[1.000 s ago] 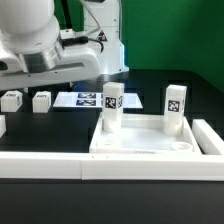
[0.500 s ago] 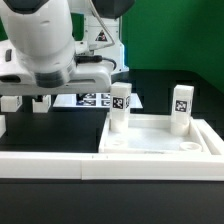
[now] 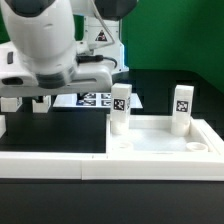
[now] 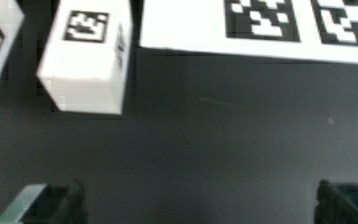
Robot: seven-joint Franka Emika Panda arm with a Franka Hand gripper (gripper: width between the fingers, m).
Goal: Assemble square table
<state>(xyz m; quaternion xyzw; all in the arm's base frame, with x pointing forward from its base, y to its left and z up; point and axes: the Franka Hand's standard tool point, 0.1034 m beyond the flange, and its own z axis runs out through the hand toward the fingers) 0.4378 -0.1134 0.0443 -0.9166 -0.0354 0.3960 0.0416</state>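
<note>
Slab [image 3: 160,150] sits lower right in exterior view, leg [image 3: 120,108] and second leg [image 3: 181,106] upright in its far corners. Loose leg [image 4: 87,62] on dark surface [image 4: 211,120] near marker board [image 4: 265,25]. Fingers [image 4: 55,207] wide open, gripping nothing

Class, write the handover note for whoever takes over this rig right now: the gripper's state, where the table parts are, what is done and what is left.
Gripper: open and empty, above the dark table near a loose leg, not touching it.
Slab: on the exterior view's right, against the border wall.
Done: first upright leg and second upright leg stand at the slab's far corners. How firmly they are seated cannot be told.
Left: the near corners have no legs. The loose leg lies next to the marker board, and the other loose leg lies farther to the exterior view's left.
</note>
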